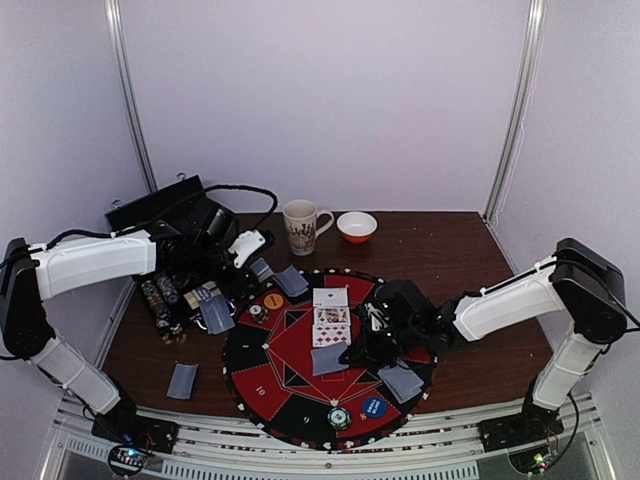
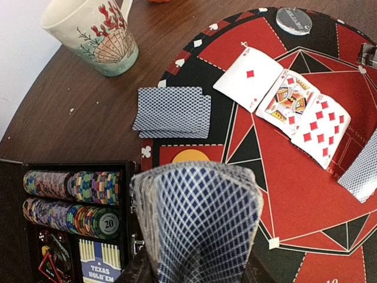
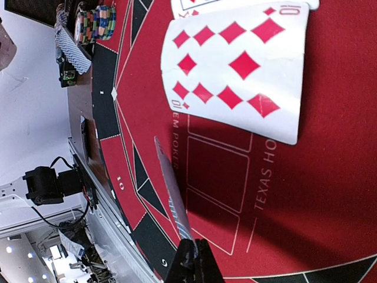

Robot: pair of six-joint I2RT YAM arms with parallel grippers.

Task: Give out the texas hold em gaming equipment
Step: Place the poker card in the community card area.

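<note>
Red felt mat [image 3: 330, 194], card [image 3: 169, 183] edge-on in right gripper [image 3: 191, 262], deck [image 2: 200, 224] in left gripper [image 1: 255, 255]

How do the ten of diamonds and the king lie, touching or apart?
Touching. The left wrist view shows the ten of diamonds overlapping the king.

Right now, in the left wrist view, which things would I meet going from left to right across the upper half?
Cream ceramic mug with red coral print → face-down blue-backed cards → ace of diamonds card → king card → ten of diamonds card.
</note>
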